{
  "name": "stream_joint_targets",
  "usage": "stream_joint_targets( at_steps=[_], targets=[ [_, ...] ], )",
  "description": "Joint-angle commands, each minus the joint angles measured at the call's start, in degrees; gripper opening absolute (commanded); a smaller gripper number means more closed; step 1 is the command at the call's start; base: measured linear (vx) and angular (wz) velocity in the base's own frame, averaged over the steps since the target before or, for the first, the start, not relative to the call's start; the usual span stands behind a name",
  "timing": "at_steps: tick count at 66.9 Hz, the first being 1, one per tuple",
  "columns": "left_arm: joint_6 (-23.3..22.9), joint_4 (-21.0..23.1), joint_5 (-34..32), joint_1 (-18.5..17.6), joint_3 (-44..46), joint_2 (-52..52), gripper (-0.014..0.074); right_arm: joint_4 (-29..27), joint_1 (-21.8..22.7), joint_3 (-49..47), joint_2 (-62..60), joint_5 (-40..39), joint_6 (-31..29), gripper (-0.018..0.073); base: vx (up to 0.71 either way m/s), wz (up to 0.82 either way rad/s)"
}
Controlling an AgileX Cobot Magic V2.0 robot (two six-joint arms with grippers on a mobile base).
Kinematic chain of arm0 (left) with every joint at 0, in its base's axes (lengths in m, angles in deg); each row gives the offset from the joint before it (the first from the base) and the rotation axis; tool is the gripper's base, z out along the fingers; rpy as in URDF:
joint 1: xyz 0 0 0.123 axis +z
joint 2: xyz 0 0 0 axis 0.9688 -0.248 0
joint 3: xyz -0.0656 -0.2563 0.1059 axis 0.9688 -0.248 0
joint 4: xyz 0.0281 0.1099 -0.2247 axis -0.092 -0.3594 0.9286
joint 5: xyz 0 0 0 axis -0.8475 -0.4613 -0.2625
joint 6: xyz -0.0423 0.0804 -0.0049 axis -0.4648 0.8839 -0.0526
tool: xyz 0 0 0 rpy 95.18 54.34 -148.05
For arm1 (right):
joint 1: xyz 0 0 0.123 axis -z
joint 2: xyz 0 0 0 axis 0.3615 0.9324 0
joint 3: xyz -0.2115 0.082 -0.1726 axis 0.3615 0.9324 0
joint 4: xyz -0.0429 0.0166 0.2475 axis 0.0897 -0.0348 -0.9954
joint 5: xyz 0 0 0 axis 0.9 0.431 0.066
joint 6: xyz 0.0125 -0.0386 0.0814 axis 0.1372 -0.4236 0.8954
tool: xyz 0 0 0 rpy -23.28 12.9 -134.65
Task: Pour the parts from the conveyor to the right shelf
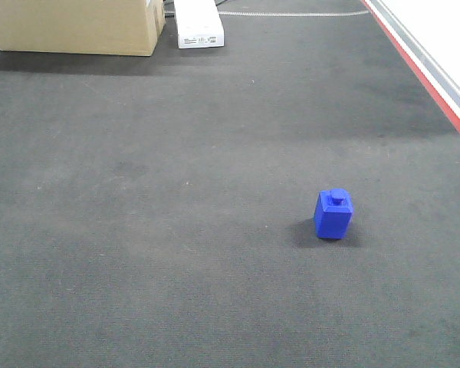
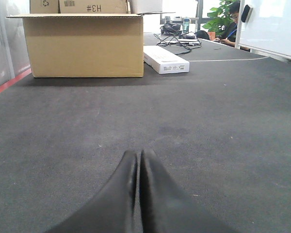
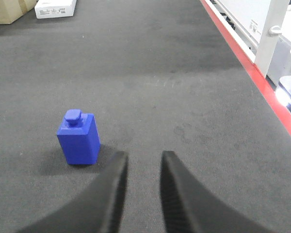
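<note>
Blue block (image 1: 333,214) stands upright on the dark grey belt (image 1: 176,192), knob on top, right of centre in the front view, with a small shadow to its left. Nothing touches it.

The right wrist view has the same block (image 3: 78,138) close up, just ahead and to the left of the right gripper (image 3: 143,156). Its jaws are apart with bare belt between them and are clear of the block. The left wrist view does not show the block at all, only belt ahead of the left gripper (image 2: 138,160), whose jaws are pressed together with nothing between them. Only a dark tip of the right gripper appears in the front view, at the right edge.

The red rail (image 1: 437,100) runs along the belt's right edge, also seen from the right wrist (image 3: 252,68). Beyond it are a white post (image 3: 274,34) and pale shapes cut off by the frame edge; I can't tell what they are.

At the far end of the belt sits a cardboard box (image 1: 77,27), open-topped and marked "#H3" in the left wrist view (image 2: 85,46), cropped at the top in the front view. A white flat box (image 1: 198,23) lies just beside it to the right. Only the left wrist view shows the background, with cables (image 2: 182,41), a plant (image 2: 218,19) and a partly hidden person (image 2: 233,24).
</note>
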Motion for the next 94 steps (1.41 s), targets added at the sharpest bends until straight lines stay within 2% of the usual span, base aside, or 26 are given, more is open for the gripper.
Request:
stream_joint_targets(
  at_steps=[1, 10, 16, 28, 38, 55, 61, 73, 94],
  targets=[
    [-0.44, 0.35, -4.52, -0.32, 1.11, 0.74, -0.0006, 0.58, 0.07, -2.04, 0.54, -3.02, -0.5, 0.031, 0.0, 0.0],
    [-0.44, 0.35, -4.52, -0.32, 1.11, 0.74, -0.0006, 0.58, 0.02, -2.04, 0.54, -2.74, -0.5, 0.0439, 0.0, 0.0],
    [-0.44, 0.35, -4.52, -0.32, 1.11, 0.74, -0.0006, -0.21, 0.02, -2.04, 0.54, -2.88, -0.5, 0.0492, 0.0, 0.0],
    [-0.44, 0.35, -4.52, -0.32, 1.11, 0.74, -0.0006, -3.4, -0.28, -4.17, 2.6, -2.09, -1.93, 0.0508, 0.0, 0.0],
    [-0.44, 0.35, -4.52, -0.32, 1.11, 0.74, -0.0006, -4.22, -5.87, -10.12, 10.05, -1.03, -8.13, 0.0508, 0.0, 0.0],
    [-0.44, 0.35, -4.52, -0.32, 1.11, 0.74, -0.0006, -4.09, -14.72, -23.53, 29.16, 0.6, -7.6, 0.0508, 0.0, 0.0],
    [-0.44, 0.35, -4.52, -0.32, 1.11, 0.74, -0.0006, -4.17, -15.43, -29.09, 36.4, 3.01, -6.05, 0.0508, 0.0, 0.0],
    [-0.44, 0.35, -4.52, -0.32, 1.11, 0.74, -0.0006, -3.92, -15.3, -41.97, 51.97, 12.68, 3.09, 0.0508, 0.0, 0.0],
    [-0.44, 0.35, -4.52, -0.32, 1.11, 0.74, -0.0006, -2.02, -14.65, -63.95, 71.17, 32.52, 4.32, 0.0508, 0.0, 0.0]
  ],
)
